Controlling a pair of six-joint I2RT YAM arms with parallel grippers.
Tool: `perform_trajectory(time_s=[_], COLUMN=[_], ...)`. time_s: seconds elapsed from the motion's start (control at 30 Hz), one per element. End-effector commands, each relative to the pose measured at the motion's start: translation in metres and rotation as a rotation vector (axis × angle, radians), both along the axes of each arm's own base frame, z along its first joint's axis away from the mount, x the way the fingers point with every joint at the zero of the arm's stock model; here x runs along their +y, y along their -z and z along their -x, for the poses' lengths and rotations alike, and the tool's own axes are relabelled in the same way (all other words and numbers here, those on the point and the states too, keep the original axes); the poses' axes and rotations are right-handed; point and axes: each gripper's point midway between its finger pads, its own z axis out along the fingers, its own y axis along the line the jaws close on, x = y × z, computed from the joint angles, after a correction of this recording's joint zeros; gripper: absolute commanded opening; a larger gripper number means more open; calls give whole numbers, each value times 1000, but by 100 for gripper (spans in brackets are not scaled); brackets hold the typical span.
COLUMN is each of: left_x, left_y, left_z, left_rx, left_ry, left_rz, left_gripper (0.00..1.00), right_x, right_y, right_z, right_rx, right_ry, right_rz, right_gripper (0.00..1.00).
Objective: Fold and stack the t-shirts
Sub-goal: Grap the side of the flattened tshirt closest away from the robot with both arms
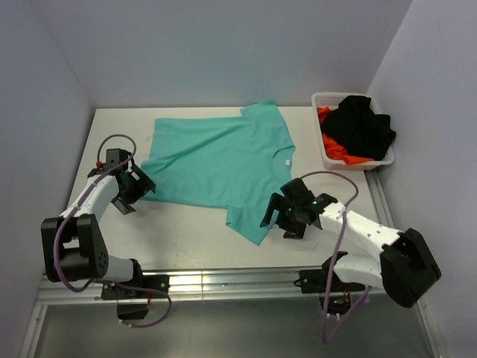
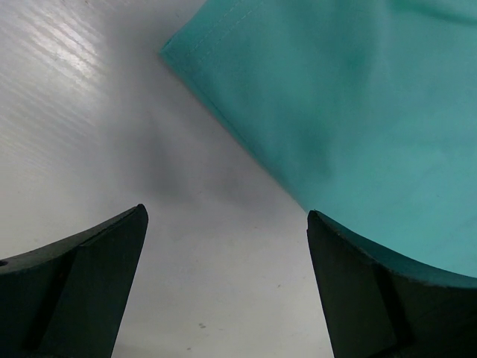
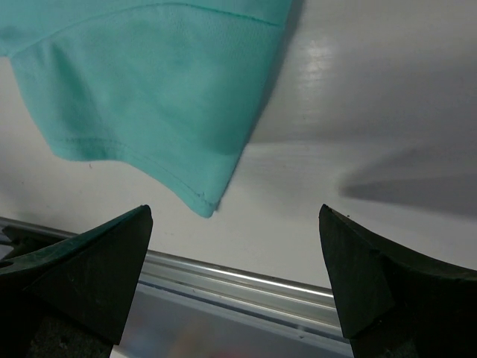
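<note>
The left gripper (image 1: pixel 139 186) is hanging with its jaws spread wide and nothing between them, just at the near-left corner of the teal t-shirt (image 1: pixel 223 160). In the left wrist view the hem corner (image 2: pixel 168 52) is lying just beyond the fingers, with the cloth running under the right-hand finger (image 2: pixel 373 291). The right gripper (image 1: pixel 280 212) is also gaping wide and empty, hovering just right of the shirt's near sleeve (image 3: pixel 149 97), whose tip is pointing toward the table's near metal rail (image 3: pixel 246 287). The shirt is lying spread out on the white table (image 1: pixel 186 239), collar to the right. At the far right, a white basket (image 1: pixel 332 95) is holding black (image 1: pixel 361 127) and orange garments (image 1: pixel 339 153).
</note>
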Motion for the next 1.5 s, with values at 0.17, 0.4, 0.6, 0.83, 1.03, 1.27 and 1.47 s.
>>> perform_trajectory(time_s=[0.17, 0.4, 0.6, 0.83, 1.03, 1.27, 1.47], left_x=[3, 13, 14, 14, 14, 17, 18], left_y=[20, 20, 10, 10, 11, 12, 17], left_z=[-11, -14, -12, -12, -16, -17, -16], left_rx=[-14, -28, -59, -57, -54, -47, -40], left_ry=[26, 17, 13, 17, 19, 16, 13], left_rz=[44, 56, 58, 59, 64, 52, 45], left_gripper=[95, 94, 93, 92, 92, 91, 91], right_x=[44, 52, 30, 5, 27, 49, 54], right_y=[-8, -2, -22, -19, 4, 16, 25], right_z=[-48, -53, -54, -31, -12, -1, -2], right_rx=[-22, -3, -33, -1, 45, 54, 56], right_ry=[-25, -57, -46, 44, -24, -90, -117], right_rz=[0, 51, 163, 210, 224, 228, 242], right_gripper=[100, 96, 98, 98, 98, 97, 93])
